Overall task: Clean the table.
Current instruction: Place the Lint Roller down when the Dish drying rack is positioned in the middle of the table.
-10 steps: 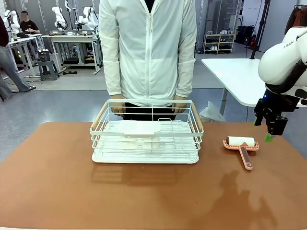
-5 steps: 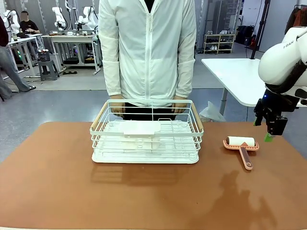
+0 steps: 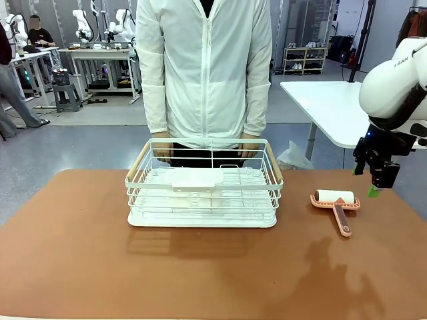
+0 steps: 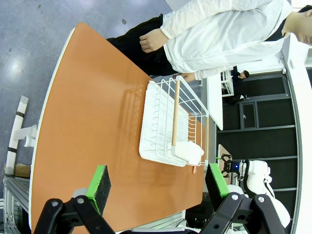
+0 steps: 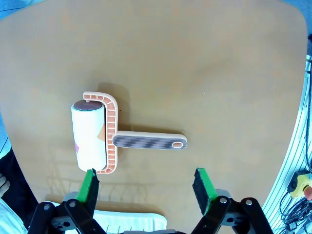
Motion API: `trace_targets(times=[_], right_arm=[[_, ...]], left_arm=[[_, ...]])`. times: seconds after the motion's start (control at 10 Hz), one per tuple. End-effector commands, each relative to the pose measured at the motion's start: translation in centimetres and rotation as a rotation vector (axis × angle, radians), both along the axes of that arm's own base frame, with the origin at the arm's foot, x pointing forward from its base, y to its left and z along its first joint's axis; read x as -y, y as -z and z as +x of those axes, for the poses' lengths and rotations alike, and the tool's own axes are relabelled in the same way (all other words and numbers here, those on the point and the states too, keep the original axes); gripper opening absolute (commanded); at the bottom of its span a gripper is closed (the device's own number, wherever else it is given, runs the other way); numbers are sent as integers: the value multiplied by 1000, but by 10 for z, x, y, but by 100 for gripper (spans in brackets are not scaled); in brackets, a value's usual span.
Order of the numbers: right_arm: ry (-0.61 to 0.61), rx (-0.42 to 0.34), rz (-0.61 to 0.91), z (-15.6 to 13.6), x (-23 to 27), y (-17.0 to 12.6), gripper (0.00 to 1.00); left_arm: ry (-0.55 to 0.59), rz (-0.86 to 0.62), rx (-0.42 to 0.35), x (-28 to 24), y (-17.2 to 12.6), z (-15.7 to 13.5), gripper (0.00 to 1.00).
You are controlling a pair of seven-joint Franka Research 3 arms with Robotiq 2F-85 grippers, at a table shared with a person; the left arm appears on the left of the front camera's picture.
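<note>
Table: the terracotta table (image 3: pixel 80 260) spans the front view, bare apart from a white wire basket (image 3: pixel 204 184) at mid-far edge and a lint roller (image 3: pixel 335 204) toward the robot's right.
Roller axis: in the front view its handle points toward the robot, its drum crosswise at the far end.
Nearer arm: the right gripper (image 5: pixel 146 187) hangs above the roller, jaws spread and empty.
Left gripper (image 4: pixel 158 183): wide apart, empty, high over the table.
Person: hands by the basket's far rim.

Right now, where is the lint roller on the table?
The lint roller lies flat on the table at the robot's right, between the white wire basket and the open right gripper.
</note>
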State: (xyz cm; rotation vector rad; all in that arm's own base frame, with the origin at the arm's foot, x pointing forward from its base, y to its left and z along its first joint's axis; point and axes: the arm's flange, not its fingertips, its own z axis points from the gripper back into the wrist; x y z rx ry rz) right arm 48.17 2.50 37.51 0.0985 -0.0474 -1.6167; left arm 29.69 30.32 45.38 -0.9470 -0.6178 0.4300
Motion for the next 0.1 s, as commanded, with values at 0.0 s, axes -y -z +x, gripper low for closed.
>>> trace_targets(times=[0.0], right_arm=[[-2, 1, 0, -1, -2, 1, 100]], left_arm=[[8, -8, 28, -2, -1, -2, 100]])
